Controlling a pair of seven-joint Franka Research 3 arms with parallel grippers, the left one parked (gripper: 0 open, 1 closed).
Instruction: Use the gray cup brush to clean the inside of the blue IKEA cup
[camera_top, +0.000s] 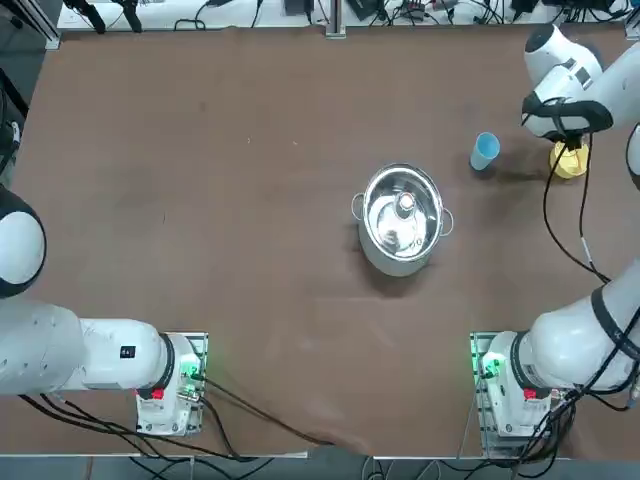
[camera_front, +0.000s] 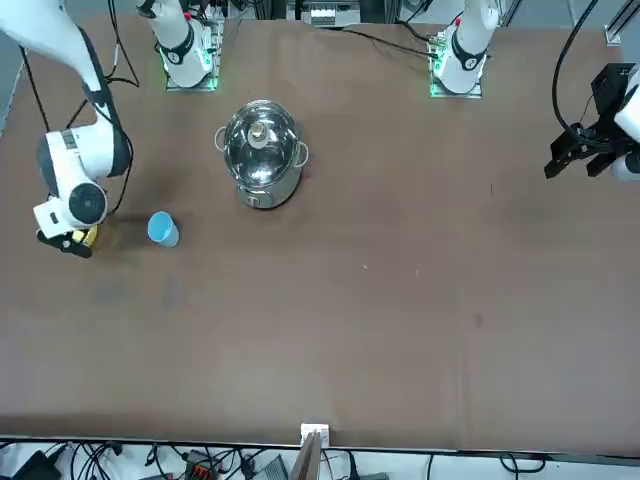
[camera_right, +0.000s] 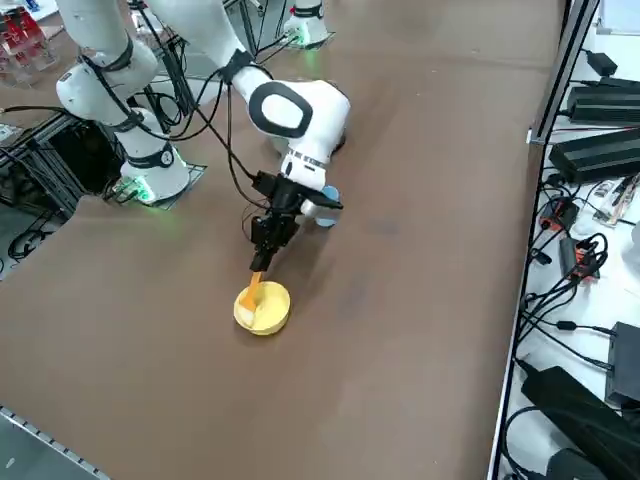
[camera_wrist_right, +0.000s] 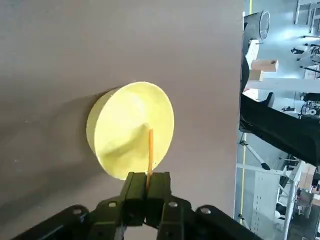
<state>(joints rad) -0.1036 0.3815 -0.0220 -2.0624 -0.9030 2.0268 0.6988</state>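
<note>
One right pincer (camera_wrist_right: 148, 187) pinching gray cup brush (camera_wrist_right: 150, 152), tip over yellow bowl (camera_wrist_right: 122, 132)

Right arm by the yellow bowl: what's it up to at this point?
The right gripper is shut on the gray cup brush, an orange-tan stick held by one end, with its other end reaching down into the yellow bowl. The blue IKEA cup stands upright on the table a little way off, between the bowl and the steel pot. The brush has not yet gone into the cup.
</note>
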